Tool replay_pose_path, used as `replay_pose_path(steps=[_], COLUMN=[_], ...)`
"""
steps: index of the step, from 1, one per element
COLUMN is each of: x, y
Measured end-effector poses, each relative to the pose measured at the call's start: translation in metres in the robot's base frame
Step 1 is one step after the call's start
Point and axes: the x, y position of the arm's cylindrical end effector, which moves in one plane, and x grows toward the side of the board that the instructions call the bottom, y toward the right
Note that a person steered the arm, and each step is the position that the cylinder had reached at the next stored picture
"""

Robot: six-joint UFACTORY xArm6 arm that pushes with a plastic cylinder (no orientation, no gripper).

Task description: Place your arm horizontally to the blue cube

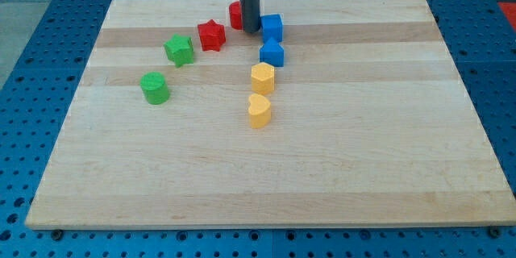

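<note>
The blue cube [272, 27] sits near the view's top centre of the wooden board [266, 169]. My tip [250, 31] is at the end of a dark rod coming down from the view's top. It rests just left of the blue cube, about level with it, touching or nearly touching its left side. A red block [235, 15] is partly hidden behind the rod on its left. A second blue block [272, 52] lies just below the cube.
A red star-shaped block [211, 35] and a green star-shaped block [179, 49] lie to the left. A green cylinder [153, 88] is further left and lower. A yellow hexagonal block [263, 76] and a yellow heart-shaped block [258, 111] lie below the blue ones.
</note>
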Motion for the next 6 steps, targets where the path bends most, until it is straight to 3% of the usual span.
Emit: replay_pose_path(steps=[6], x=[-0.014], y=[0.052])
